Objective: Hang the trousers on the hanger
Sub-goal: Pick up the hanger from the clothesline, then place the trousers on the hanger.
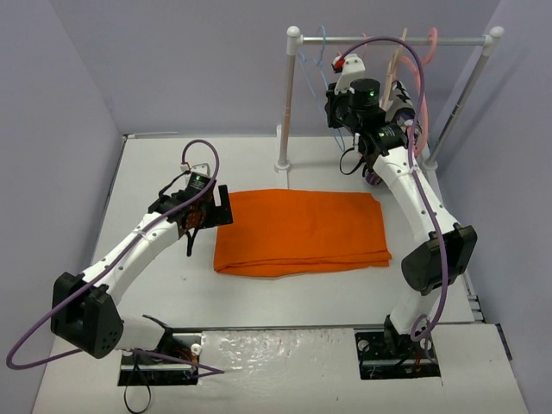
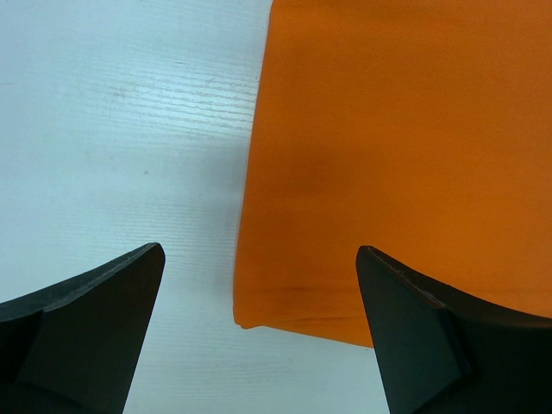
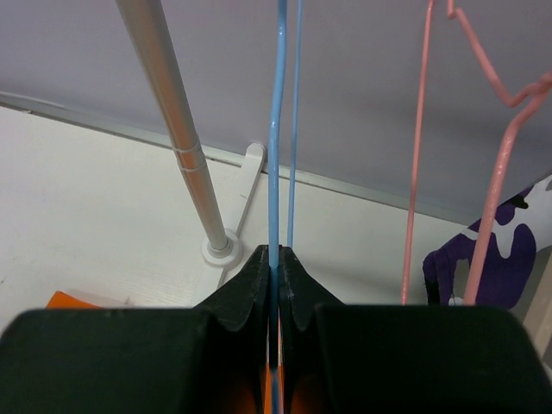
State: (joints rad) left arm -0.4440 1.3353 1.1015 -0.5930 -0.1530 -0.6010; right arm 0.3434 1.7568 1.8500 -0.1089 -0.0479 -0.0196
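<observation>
Clamping a thin blue wire of the hanger (image 3: 276, 129) between its fingers, your right gripper (image 3: 274, 252) reaches up to the rail (image 1: 388, 39) at 1 o'clock on the table (image 1: 164, 164). Its wrist view shows the jaws pressed together on the wire with no gap, and a second blue strand runs just beside it. That hold looks meant to lift the hanger off the rail and bring it down to the cloth. Pink hangers (image 3: 417, 129) hang near at 3 o'clock of the blue one, with a purple-and-white patterned garment (image 3: 509, 250) beyond them, so you will likely need a clean pull to avoid snagging a neighbour. The rack's white post (image 3: 177, 129) stands at 9 o'clock of the wire, apart from it.

The trousers (image 1: 302, 231), bright orange and folded into a flat rectangle, lie at the centre of the table, right in front of the rack. Your left gripper (image 1: 207, 222) is poised at the 9 o'clock end of the fold, fingers spread wide and holding nothing. Its wrist view shows one finger over bare table and the other over orange cloth, straddling a corner. Judged from that stance, it is placed to take the edge once the hanger arrives. Nothing is draped on the hanger yet, so the task looks to be at an early stage.
</observation>
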